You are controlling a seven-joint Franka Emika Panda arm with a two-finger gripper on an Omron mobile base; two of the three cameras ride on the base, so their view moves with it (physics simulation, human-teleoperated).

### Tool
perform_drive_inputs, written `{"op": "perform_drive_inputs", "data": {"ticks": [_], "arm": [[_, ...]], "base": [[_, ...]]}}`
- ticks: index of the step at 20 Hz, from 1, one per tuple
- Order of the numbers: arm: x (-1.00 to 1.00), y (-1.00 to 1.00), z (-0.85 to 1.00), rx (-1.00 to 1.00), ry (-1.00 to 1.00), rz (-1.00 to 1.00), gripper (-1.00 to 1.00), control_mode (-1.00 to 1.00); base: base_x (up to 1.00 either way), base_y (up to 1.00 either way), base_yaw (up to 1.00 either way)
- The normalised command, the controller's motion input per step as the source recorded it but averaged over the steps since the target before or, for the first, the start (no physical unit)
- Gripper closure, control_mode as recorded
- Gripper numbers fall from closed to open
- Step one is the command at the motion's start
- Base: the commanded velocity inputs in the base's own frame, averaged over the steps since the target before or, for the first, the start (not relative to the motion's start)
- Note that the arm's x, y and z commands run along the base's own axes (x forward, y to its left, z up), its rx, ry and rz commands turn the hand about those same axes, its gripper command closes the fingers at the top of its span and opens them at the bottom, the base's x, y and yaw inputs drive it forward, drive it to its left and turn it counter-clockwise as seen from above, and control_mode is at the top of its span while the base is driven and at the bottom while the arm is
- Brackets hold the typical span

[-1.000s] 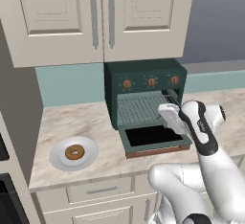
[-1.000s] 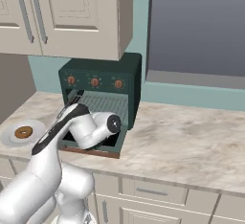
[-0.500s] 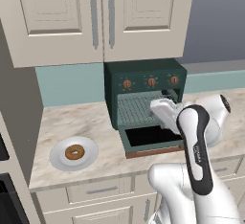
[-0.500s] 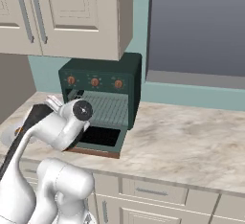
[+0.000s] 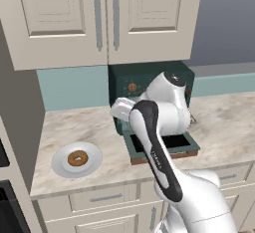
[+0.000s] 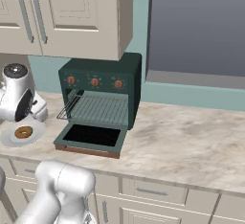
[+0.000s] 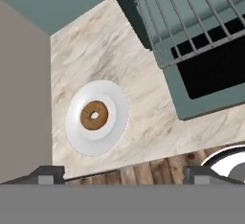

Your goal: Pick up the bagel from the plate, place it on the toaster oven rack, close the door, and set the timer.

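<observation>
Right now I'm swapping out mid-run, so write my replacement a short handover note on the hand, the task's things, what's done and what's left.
Hand: open, holding nothing, high above the counter, looking down at the plate.
Bagel sits centred on the plate, left of the toaster oven.
Door is folded down open; rack is pulled partway out and bare.
Done: rack pulled partway out.
Left: grasp bagel, set it on rack, close door, set timer.

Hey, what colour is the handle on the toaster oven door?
Copper-brown, a bar along the door's front edge; the right base view shows the handle best.
</observation>
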Motion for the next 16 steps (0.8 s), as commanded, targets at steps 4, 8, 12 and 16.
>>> {"op": "perform_drive_inputs", "data": {"ticks": [4,8,12,16], "arm": [[0.00,0.60,-0.39,-0.09,0.02,0.00,-1.00,-1.00],[0.04,0.48,-0.64,-0.04,0.00,0.04,-1.00,-1.00],[0.16,0.47,-0.68,-0.03,0.00,0.07,-1.00,-1.00],[0.48,0.44,-0.37,0.00,0.01,0.09,-1.00,-1.00]], "base": [[0.00,0.00,0.00],[0.00,0.00,0.00],[0.00,0.00,0.00],[0.00,0.00,0.00]]}}
